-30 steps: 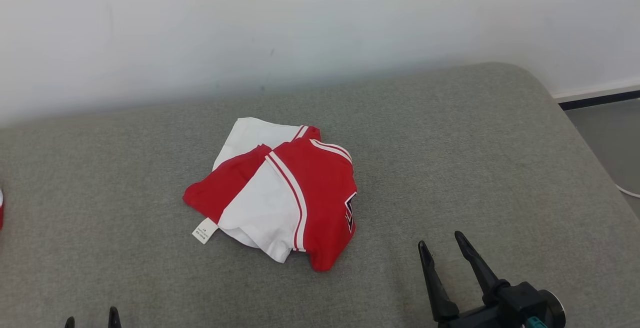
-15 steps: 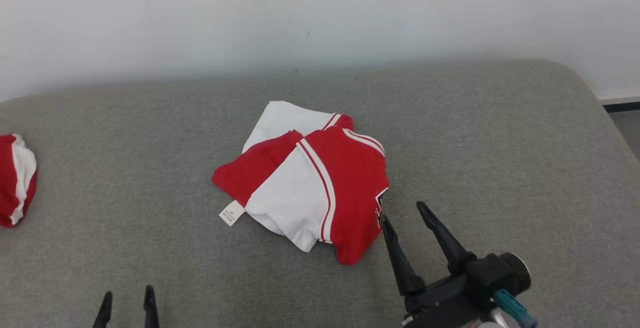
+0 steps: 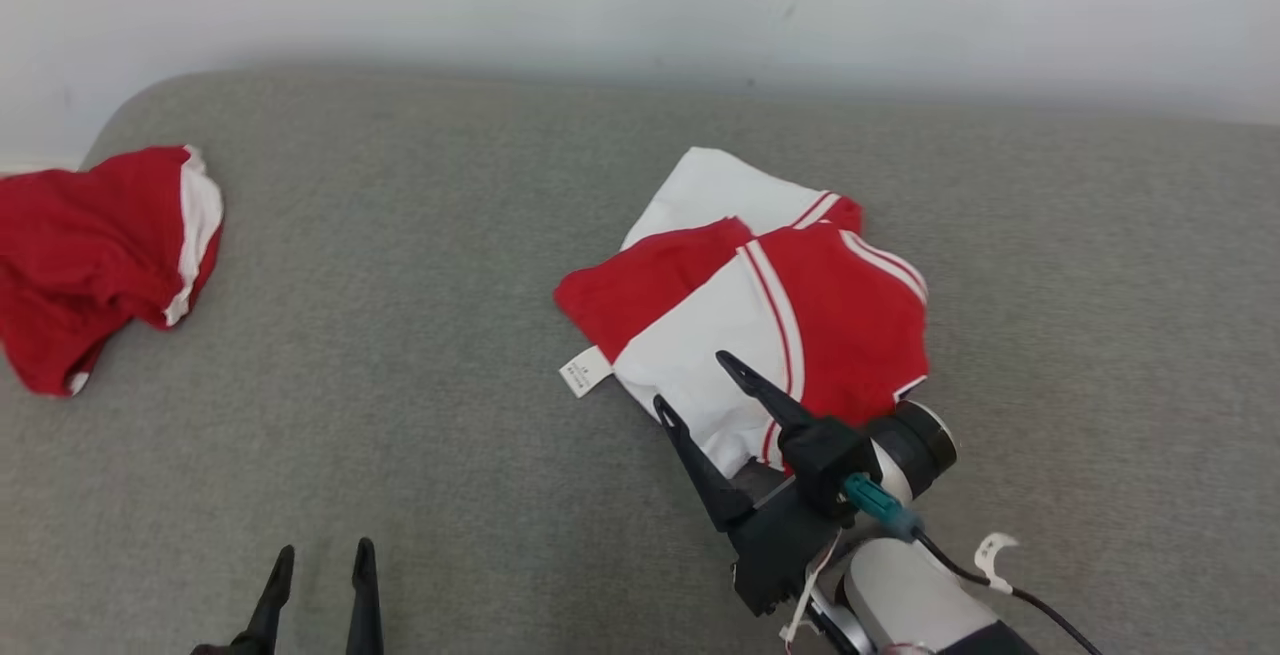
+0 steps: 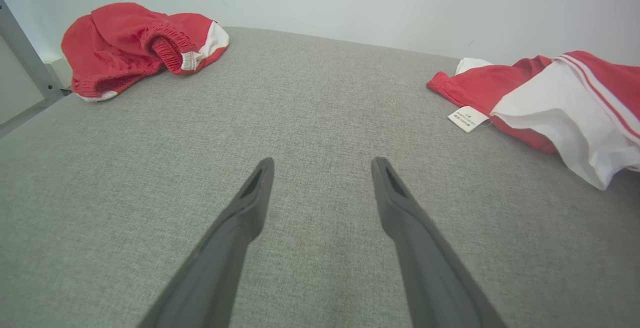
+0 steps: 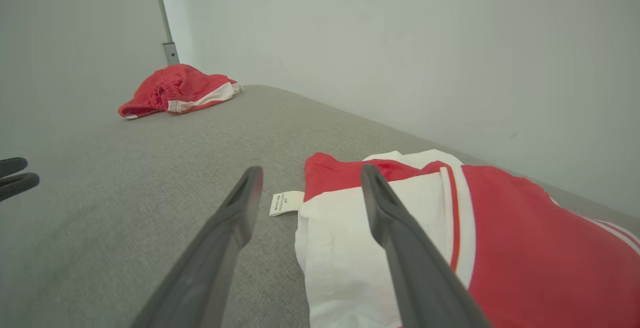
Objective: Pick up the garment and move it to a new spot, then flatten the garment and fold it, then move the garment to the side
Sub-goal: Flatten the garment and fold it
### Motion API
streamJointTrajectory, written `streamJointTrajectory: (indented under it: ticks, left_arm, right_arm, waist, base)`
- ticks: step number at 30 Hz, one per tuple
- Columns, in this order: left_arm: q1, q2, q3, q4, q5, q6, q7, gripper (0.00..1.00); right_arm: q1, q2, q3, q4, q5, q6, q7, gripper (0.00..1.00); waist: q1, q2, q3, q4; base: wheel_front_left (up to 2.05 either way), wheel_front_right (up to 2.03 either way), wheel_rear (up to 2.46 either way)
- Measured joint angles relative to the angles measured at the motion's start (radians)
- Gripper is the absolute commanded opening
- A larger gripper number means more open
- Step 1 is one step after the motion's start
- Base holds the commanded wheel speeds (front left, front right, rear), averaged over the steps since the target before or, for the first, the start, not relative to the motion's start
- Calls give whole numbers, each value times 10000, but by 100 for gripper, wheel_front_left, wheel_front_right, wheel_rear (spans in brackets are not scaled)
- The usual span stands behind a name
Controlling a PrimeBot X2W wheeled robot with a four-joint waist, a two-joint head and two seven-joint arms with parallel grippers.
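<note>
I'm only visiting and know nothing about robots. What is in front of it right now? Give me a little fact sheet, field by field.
Surface: grey cushion against a pale wall
Main item: red and white garment, loosely folded, near the middle
Label: white tag sticking out at the garment's left edge
Other cloth: second red garment, crumpled at the far left, well apart
Right arm: right gripper open, one finger over the white cloth and one over bare cushion; contact unclear
Left arm: left gripper open over bare cushion, holding nothing
</note>
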Motion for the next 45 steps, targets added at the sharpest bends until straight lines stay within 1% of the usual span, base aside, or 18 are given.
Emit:
streamJointTrajectory:
  ticks: [9, 13, 17, 18, 19, 20, 21, 22, 23, 29, 33, 35, 39, 43, 45]
  left_arm:
    - [-287, -31, -278, 144, -105, 0, 0, 100]
    - [-292, -31, -353, 192, -259, 0, 0, 100]
    - [-294, -33, -412, 249, -366, 0, 0, 100]
    - [-294, -35, -422, 270, -385, 0, 0, 100]
    - [-294, -36, -426, 282, -397, 0, 0, 100]
    - [-294, -33, -430, 293, -408, 0, 0, 100]
    - [-294, -35, -433, 301, -410, 0, 0, 100]
    - [-293, -36, -435, 314, -420, 0, 0, 100]
    - [-293, -35, -437, 328, -443, 0, 0, 100]
    - [-293, -35, -449, 347, -472, 0, 0, 100]
    - [-260, -36, -389, 314, -472, 0, 0, 100]
    - [-226, -40, -336, 291, -454, 0, 0, 100]
    - [-199, -40, -263, 219, -380, 0, 0, 100]
    - [-198, -40, -299, 163, -357, 0, 0, 100]
    - [-198, -42, -293, 134, -349, 0, 0, 100]
  right_arm:
    - [-1127, 261, -407, 2690, -765, 0, 2, 100]
    - [-1461, 378, -686, 3411, -1120, 0, 10, 100]
    - [-1569, 399, -874, 3894, -1377, 0, 130, 100]
    - [-1569, 401, -853, 3912, -1354, 0, 138, 93]
    - [-1569, 401, -813, 3917, -1317, 0, 176, 80]
    - [-1569, 403, -767, 3914, -1262, 0, 178, 47]
    - [-1569, 405, -738, 3910, -1229, 0, 201, 34]
    - [-1572, 405, -711, 3902, -1193, 0, 265, 13]
    - [-1572, 407, -686, 3881, -1116, 0, 278, 0]
    - [-1631, 407, -729, 3507, -857, 0, 268, 0]
    - [-1804, 418, -1204, 2744, -474, 0, 75, 0]
    - [-2004, 418, -1726, 2257, -435, 0, 36, 0]
    - [-2130, 426, -3145, 750, -656, 0, 10, 0]
    - [-1680, 385, -4648, -360, -982, 0, 2, 0]
    - [-1291, 322, -5216, -708, -1085, 0, 2, 0]
  waist:
    - [1, 1, 578, 839]
    - [1, 0, 730, 1067]
    - [1, 1, 751, 1143]
    - [1, 0, 735, 1140]
    - [1, 0, 720, 1132]
    - [0, 0, 701, 1121]
    - [0, 0, 678, 1109]
    - [0, 0, 657, 1094]
    - [-1, 0, 633, 1078]
    - [0, 0, 506, 979]
    - [-1, 0, 390, 876]
    - [-1, 1, 322, 782]
    - [-1, 0, 205, 490]
    - [-1, 0, 96, 138]
    - [-1, 0, 41, -50]
  base:
    - [0, 0, 0]
    - [0, 0, 0]
    - [0, 0, 0]
    - [0, 0, 0]
    - [0, 0, 0]
    - [0, 0, 0]
    - [0, 0, 0]
    - [0, 0, 0]
    - [0, 0, 0]
    - [0, 0, 0]
    - [0, 0, 0]
    - [0, 0, 0]
    - [0, 0, 0]
    - [0, 0, 0]
    - [0, 0, 0]
